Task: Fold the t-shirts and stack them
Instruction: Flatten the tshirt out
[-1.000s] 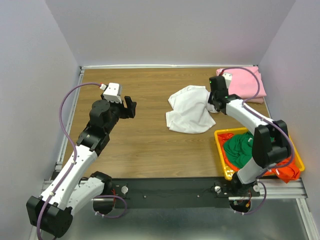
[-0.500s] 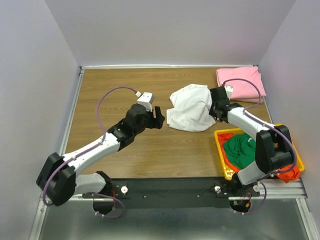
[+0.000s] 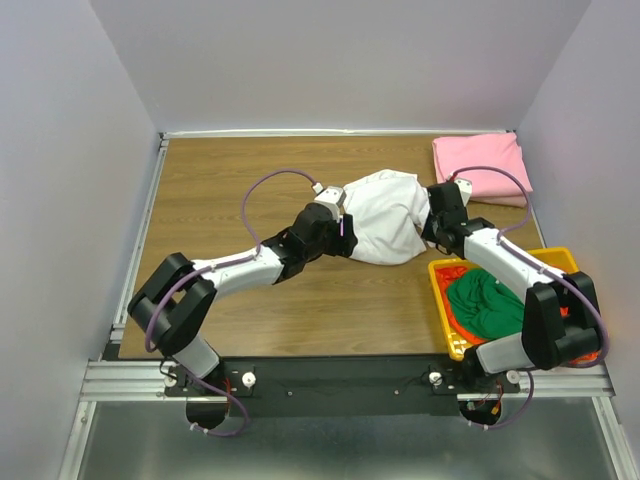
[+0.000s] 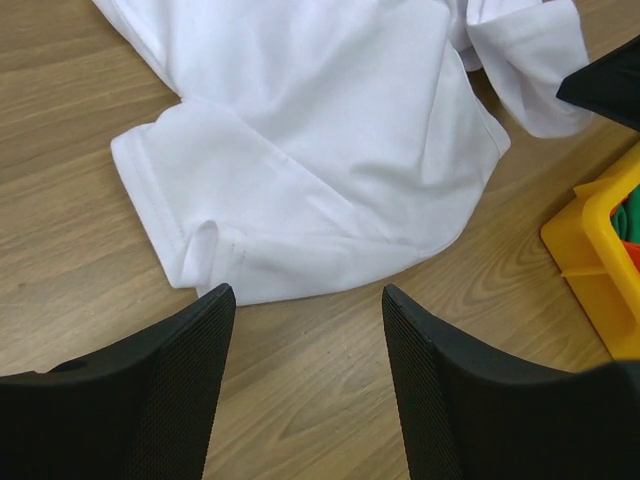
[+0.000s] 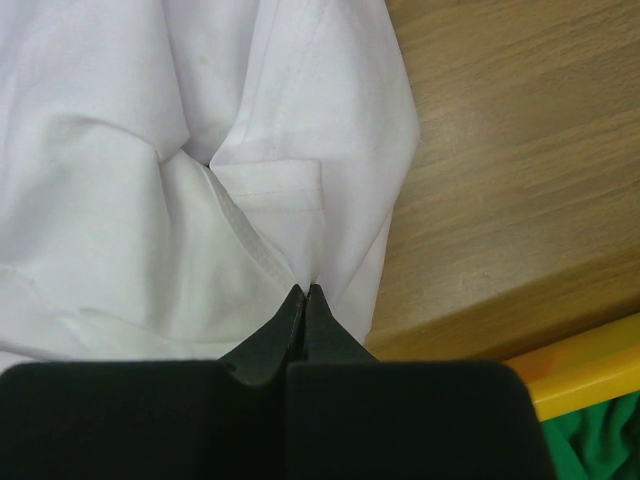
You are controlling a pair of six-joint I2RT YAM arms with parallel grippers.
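A crumpled white t-shirt [image 3: 385, 215] lies mid-table; it also shows in the left wrist view [image 4: 330, 150] and the right wrist view [image 5: 150, 200]. My right gripper [image 5: 305, 290] is shut on a fold of it at its right edge [image 3: 432, 225]. My left gripper [image 4: 305, 300] is open just short of the shirt's near-left hem, over bare wood [image 3: 345, 228]. A folded pink t-shirt [image 3: 480, 168] lies at the back right. A green t-shirt [image 3: 490, 305] fills the yellow basket [image 3: 440, 300]; orange cloth [image 3: 452, 272] peeks out beside it.
The yellow basket also shows in the left wrist view [image 4: 590, 270] and the right wrist view [image 5: 590, 370], close to the shirt's right side. The walls of the enclosure stand at the back and both sides. Bare wood [image 3: 230, 190] spreads left of the shirt.
My left arm has swung right across the table until its open gripper reached the white shirt's left edge. My right gripper has pulled its fold of the shirt slightly nearer.
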